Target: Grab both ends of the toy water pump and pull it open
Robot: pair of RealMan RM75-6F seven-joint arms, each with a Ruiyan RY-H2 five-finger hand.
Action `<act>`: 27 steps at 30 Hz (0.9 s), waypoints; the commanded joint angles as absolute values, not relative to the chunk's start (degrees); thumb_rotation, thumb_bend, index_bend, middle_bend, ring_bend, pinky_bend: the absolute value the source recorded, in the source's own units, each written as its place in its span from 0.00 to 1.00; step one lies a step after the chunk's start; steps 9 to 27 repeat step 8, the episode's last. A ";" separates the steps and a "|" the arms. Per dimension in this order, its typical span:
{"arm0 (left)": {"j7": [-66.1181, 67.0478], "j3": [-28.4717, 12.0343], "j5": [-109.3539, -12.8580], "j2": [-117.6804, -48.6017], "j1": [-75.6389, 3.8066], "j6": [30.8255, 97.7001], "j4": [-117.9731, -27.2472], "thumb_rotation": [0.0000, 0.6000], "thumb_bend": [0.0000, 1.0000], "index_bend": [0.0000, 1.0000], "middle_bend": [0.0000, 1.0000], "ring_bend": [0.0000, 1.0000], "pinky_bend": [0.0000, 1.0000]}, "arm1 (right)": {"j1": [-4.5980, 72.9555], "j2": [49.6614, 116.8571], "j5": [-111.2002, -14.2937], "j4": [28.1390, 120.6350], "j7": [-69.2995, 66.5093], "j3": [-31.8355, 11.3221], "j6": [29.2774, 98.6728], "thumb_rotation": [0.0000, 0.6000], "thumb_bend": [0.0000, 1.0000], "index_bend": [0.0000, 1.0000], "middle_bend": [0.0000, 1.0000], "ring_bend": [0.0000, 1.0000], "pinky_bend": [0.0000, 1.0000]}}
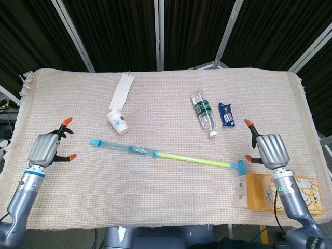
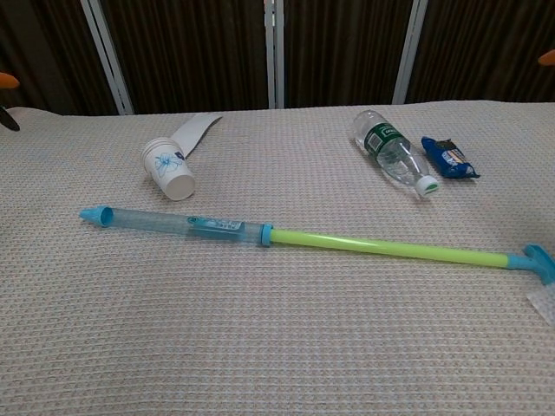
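The toy water pump [image 1: 155, 153] [image 2: 260, 234] lies pulled out on the woven cloth, slanting down to the right. Its clear blue barrel [image 1: 122, 148] [image 2: 173, 224] ends in a blue nozzle at the left, and its yellow-green rod [image 1: 194, 158] [image 2: 390, 250] ends in a blue T-handle [image 1: 242, 166] [image 2: 539, 260] at the right. My left hand [image 1: 45, 149] hovers open, well left of the nozzle, holding nothing. My right hand [image 1: 270, 150] hovers open just right of the handle, empty. In the chest view only orange fingertips [image 2: 546, 57] show at the frame edges.
A paper cup [image 1: 118, 122] on its side and a white paper strip [image 1: 121, 92] lie behind the barrel. A plastic bottle [image 1: 204, 112] and a blue snack packet [image 1: 226, 114] lie at the back right. An orange box [image 1: 275, 193] sits by the front right edge.
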State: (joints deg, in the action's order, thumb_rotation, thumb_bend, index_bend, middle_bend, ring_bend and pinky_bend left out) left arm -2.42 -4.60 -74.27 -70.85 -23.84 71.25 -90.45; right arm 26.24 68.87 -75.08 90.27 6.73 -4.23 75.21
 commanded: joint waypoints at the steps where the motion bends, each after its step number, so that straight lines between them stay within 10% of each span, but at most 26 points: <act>1: -1.21 -1.84 -78.14 -67.24 -19.41 76.19 -95.30 1.00 0.00 0.00 0.00 0.00 0.00 | 21.44 67.60 -80.10 88.38 2.81 -2.21 80.98 1.00 0.00 0.00 0.02 0.03 0.03; 27: 1.05 0.34 -80.96 -65.42 -15.31 80.66 -98.44 1.00 0.00 0.00 0.00 0.00 0.00 | 16.72 67.23 -83.01 86.34 3.75 -0.73 86.13 1.00 0.00 0.00 0.00 0.00 0.00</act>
